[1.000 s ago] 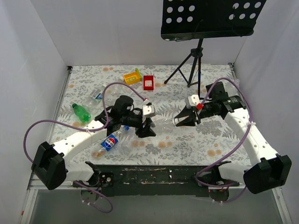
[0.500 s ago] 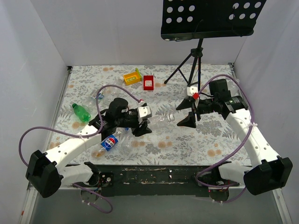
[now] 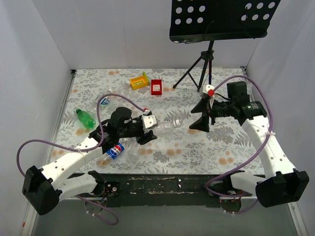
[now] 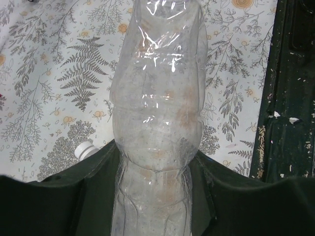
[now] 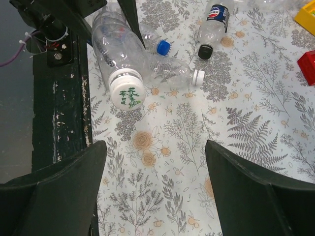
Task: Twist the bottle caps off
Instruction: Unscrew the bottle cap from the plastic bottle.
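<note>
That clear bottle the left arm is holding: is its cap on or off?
On. The right wrist view shows a white cap with green writing on the neck of the clear bottle. How tight, cannot tell.

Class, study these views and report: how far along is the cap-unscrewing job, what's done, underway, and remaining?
Done: no cap looks removed yet. In hand: the left hand grips the clear bottle, its green-printed cap still on; the right hand stands open, apart from it. Left: that cap, plus the blue cap, the small white cap and the dark cap, all seemingly on.
</note>
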Robot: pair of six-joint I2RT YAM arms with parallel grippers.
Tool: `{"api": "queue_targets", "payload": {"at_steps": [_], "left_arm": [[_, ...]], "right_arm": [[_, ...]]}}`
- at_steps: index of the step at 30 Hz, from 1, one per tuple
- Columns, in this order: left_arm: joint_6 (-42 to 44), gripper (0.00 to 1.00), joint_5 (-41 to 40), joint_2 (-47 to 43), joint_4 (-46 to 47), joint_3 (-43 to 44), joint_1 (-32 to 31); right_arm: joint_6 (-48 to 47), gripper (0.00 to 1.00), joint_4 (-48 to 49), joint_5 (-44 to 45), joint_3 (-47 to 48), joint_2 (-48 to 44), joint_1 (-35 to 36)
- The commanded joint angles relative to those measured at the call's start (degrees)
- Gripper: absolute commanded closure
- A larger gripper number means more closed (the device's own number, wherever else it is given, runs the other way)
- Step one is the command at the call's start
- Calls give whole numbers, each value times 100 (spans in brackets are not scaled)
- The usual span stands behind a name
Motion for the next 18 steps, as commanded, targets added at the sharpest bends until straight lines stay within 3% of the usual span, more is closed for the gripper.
{"api": "queue_targets", "payload": {"at_steps": [1, 5, 18], "left_arm": [[285, 100, -437, -160, 116, -69, -222], [417, 100, -798, -73, 213, -43, -468], [338, 100, -1229, 24, 573, -148, -794]], "right_arm": [[706, 12, 367, -193, -205, -454, -189], [1348, 12, 763, -69, -488, -631, -382], [3124, 12, 2178, -1334, -1569, -675, -1015]]}}
